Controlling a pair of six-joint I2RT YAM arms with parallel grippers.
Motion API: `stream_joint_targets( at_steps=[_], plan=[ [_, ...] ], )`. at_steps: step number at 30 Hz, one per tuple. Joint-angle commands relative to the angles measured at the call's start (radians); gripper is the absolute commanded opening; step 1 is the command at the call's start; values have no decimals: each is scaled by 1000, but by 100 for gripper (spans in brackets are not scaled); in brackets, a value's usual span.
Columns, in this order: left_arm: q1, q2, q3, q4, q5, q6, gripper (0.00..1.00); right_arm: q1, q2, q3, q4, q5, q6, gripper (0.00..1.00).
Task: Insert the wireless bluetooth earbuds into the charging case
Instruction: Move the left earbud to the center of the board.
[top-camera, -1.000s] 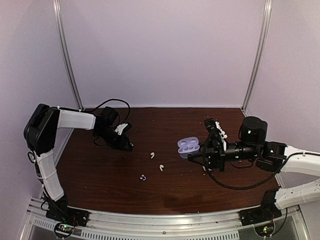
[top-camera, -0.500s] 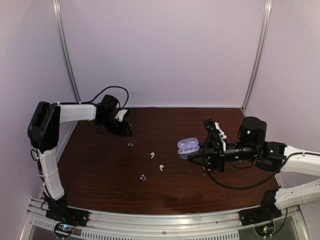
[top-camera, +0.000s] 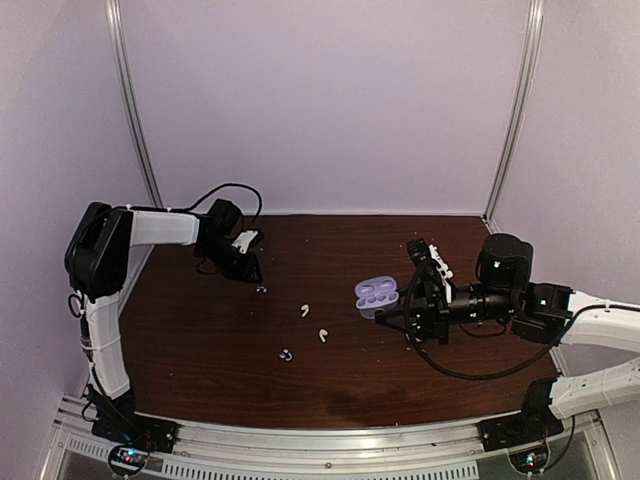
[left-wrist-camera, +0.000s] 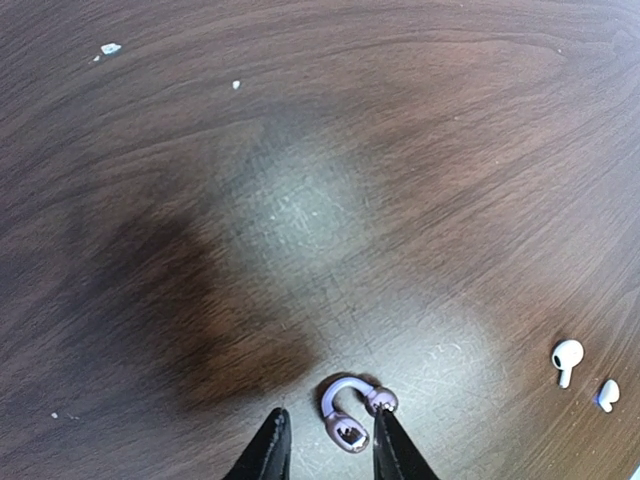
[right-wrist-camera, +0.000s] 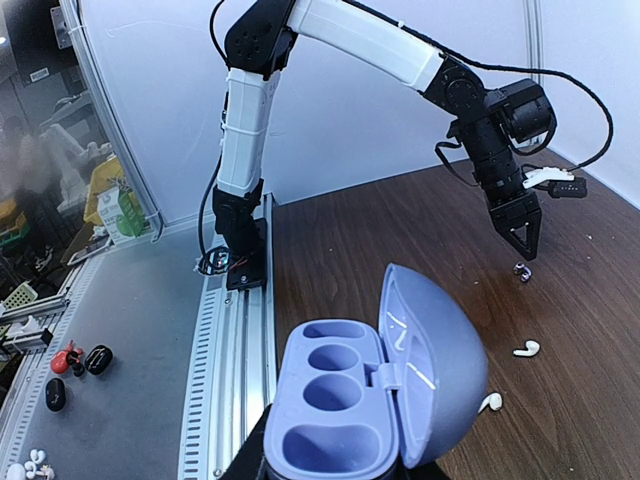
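My right gripper (top-camera: 398, 306) is shut on the open lilac charging case (top-camera: 377, 294) and holds it well above the table. In the right wrist view the case (right-wrist-camera: 345, 400) shows several empty wells, with its lid (right-wrist-camera: 440, 355) standing up. My left gripper (top-camera: 247, 268) is open at the back left. In the left wrist view its tips (left-wrist-camera: 330, 455) hang over a bluish-purple earbud (left-wrist-camera: 350, 410) that lies on the wood. That earbud (top-camera: 262, 290) also shows in the top view. Two white earbuds (top-camera: 305, 310) (top-camera: 323, 335) and a second purple earbud (top-camera: 286, 354) lie mid-table.
The dark wooden table (top-camera: 200, 340) has a metal rail (top-camera: 330, 455) along its near edge and purple walls around it. A black cable (top-camera: 470, 370) loops under the right arm. The white earbuds also show in the left wrist view (left-wrist-camera: 566, 358) and the right wrist view (right-wrist-camera: 527, 348).
My left gripper has drawn back toward the far left, and the purple earbud it covered now lies uncovered on the table. The right arm and case have stayed in place.
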Motion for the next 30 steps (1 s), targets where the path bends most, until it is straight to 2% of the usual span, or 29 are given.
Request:
stream_joint_targets(
  at_steps=[1, 13, 21, 30],
  plan=[
    [2, 16, -11, -5, -21, 25, 30, -6, -4, 12, 1, -1, -10, 0],
    [-56, 52, -25, -21, -50, 43, 30, -6, -13, 9, -5, -3, -10, 0],
    [-73, 18, -77, -24, -61, 44, 23, -6, -22, 6, -2, -3, -9, 0],
    [-78, 11, -57, -30, -59, 44, 18, -6, -31, 5, -9, 0, -7, 0]
  ],
)
